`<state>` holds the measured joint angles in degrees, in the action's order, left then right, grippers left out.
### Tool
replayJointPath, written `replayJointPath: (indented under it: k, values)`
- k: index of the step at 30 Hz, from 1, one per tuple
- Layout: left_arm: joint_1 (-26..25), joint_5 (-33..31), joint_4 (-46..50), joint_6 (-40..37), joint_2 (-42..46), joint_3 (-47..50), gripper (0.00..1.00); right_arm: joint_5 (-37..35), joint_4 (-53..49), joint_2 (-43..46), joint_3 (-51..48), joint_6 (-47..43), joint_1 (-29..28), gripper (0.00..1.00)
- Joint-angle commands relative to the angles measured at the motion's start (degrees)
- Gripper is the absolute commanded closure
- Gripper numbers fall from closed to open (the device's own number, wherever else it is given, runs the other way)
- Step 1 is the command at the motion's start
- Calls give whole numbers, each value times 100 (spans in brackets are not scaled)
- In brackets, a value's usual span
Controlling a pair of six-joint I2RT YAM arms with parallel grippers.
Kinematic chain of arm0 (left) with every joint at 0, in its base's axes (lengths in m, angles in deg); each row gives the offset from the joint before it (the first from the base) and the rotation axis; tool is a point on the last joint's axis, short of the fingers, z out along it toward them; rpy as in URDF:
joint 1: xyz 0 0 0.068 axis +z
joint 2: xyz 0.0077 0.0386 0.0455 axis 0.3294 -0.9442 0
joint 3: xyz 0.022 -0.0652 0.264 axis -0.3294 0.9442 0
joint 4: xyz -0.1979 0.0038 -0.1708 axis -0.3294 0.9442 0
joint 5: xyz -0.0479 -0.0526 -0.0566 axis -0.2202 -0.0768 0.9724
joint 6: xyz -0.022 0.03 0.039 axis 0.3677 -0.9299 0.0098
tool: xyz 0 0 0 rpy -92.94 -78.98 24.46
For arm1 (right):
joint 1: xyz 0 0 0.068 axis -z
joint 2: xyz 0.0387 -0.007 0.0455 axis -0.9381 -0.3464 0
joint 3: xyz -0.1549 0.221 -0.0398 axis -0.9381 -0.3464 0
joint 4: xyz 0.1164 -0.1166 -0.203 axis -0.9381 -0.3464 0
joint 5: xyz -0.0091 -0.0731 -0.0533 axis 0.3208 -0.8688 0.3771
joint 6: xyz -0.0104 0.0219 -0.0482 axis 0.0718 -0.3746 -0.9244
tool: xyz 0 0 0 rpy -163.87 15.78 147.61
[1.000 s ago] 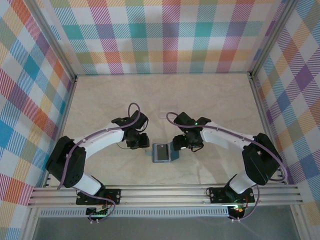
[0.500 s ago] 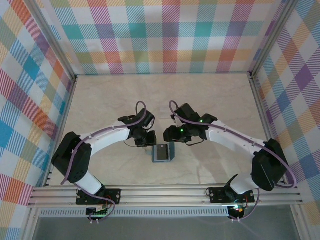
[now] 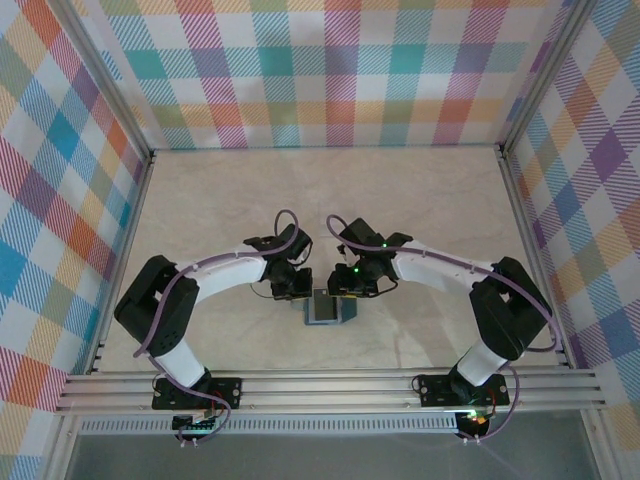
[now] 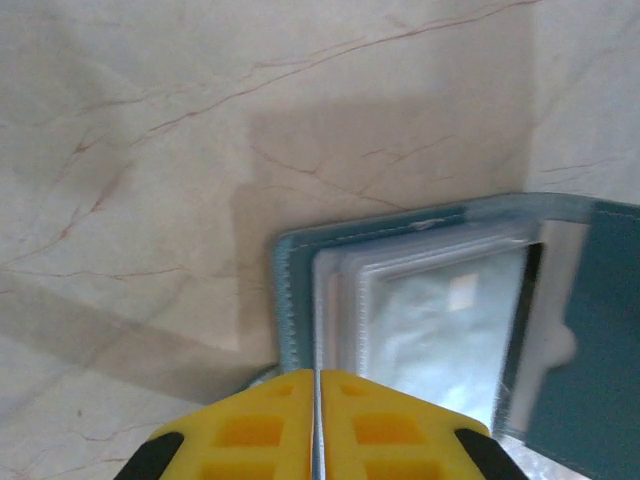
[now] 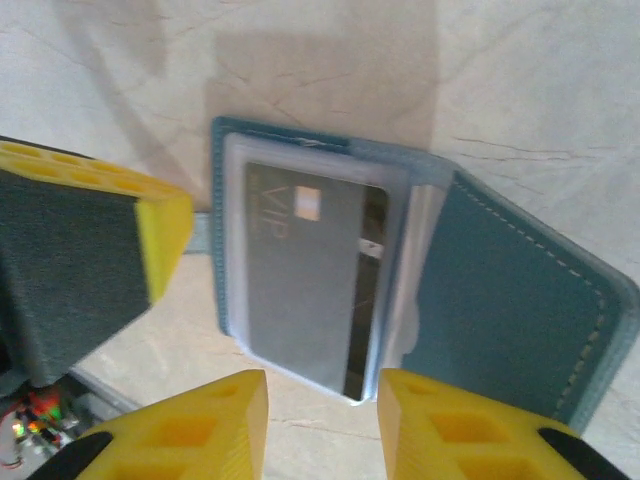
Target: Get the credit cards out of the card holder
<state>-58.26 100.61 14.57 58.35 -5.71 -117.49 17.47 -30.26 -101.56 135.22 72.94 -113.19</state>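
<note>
The teal card holder lies open on the marble table between both grippers. In the right wrist view a grey credit card sits in its clear sleeve, with a dark card edge behind it and the teal flap raised to the right. My right gripper is open, its yellow fingertips either side of the card's near end and not touching it. My left gripper is shut at the holder's left edge with a thin sliver of it between the tips. One of its fingers covers the small side tab.
Bare marble table stretches behind and to both sides of the holder. Plaid walls close the back and sides. The aluminium rail with the arm bases runs along the near edge.
Both arms have swung inward onto the card holder. The left gripper has closed at its left edge. The right gripper has narrowed but still stands apart around the card's end.
</note>
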Motion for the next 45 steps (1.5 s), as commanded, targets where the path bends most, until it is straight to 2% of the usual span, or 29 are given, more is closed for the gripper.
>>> replayJointPath:
  k: [1, 11, 15, 21, 29, 34, 45]
  values:
    - [-61, -312, 214, -14, -193, 137, 91, -160, 46, -281, -137, -106, 31, 72]
    - [-61, -184, 39, -65, -430, 303, 93, -84, 366, -772, -257, -155, 65, 84]
    - [-60, 22, -122, -47, -520, 324, 93, 217, 720, -911, -327, -161, 77, 87]
    - [-60, 223, -269, -18, -482, 373, 94, 611, 1153, -902, -476, -48, 75, 87]
    - [-55, 242, -350, 29, -492, 436, 93, 834, 1235, -780, -539, -113, 74, 86]
    - [-61, 124, -236, 0, -491, 377, 93, 814, 1257, -794, -587, -93, 75, 84]
    - [-60, -63, 191, 57, 285, 210, 93, 593, 943, -565, -544, 29, 74, 81]
